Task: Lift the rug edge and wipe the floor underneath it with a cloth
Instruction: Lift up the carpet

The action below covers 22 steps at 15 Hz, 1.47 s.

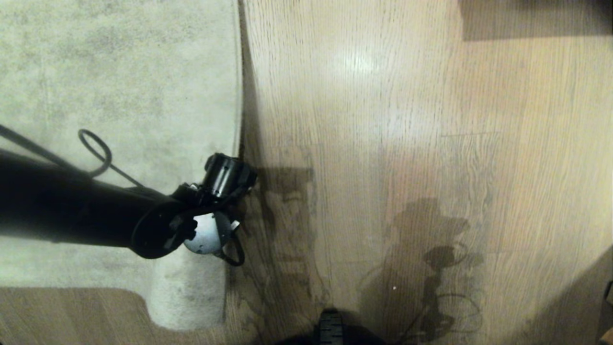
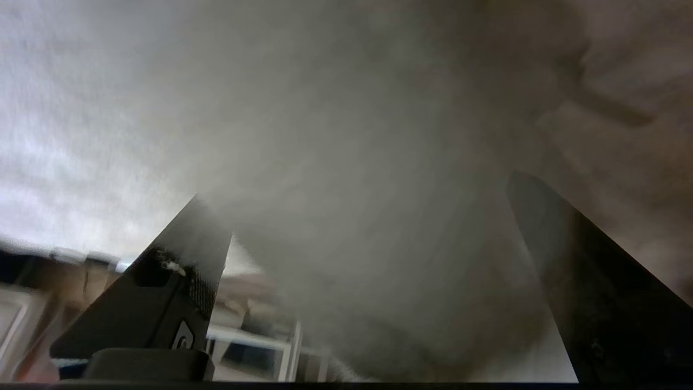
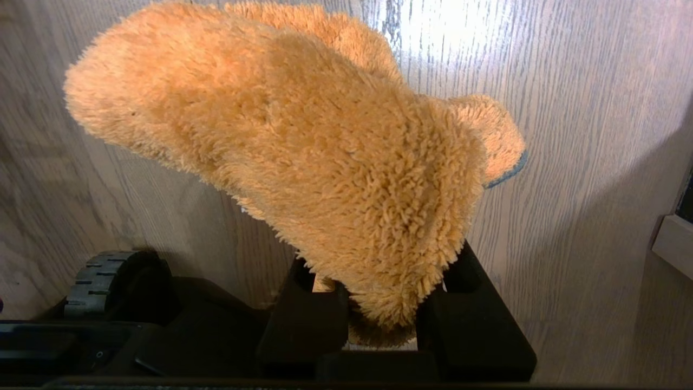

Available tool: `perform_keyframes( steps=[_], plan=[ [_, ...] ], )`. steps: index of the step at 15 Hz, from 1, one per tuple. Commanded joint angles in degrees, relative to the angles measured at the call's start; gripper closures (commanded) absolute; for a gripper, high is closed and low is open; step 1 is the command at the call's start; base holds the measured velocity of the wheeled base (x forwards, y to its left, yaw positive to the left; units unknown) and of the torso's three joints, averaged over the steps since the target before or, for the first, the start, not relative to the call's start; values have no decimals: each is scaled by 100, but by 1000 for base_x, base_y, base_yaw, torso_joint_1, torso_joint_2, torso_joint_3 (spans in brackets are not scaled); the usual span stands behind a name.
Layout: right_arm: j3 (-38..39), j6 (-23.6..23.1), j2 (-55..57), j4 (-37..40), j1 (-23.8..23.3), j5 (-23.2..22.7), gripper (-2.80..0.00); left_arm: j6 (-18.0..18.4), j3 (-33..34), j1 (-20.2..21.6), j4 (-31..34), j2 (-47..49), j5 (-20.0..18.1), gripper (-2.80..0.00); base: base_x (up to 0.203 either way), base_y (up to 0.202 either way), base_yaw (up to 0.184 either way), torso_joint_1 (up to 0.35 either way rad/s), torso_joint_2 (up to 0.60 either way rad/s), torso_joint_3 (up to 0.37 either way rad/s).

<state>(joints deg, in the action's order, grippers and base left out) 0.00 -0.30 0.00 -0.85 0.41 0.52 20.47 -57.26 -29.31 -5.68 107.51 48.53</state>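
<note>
No readable text in any view.

The only mark is a small pale logo-like emblem on the base of one black finger of the left gripper (image 2: 357, 281), seen in the left wrist view; it is too small and cut off to read as a letter or brand. Nothing is written beside it on that finger.
</note>
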Motion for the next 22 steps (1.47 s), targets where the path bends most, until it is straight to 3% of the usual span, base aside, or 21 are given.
perform_keyframes(
  steps=[1,14,22],
  plan=[
    [0,-5,9,-8,2,0,0,1,256,30,-40,-230,-10,-280,0,0,0,0,0,0],
    [0,-5,9,-3,2,0,0,-8,751,61,-47,-661,34,-280,0,0,0,0,0,0],
    [0,-5,9,-3,2,0,0,62,751,30,-38,-608,817,-280,0,0,0,0,0,0]
  ],
)
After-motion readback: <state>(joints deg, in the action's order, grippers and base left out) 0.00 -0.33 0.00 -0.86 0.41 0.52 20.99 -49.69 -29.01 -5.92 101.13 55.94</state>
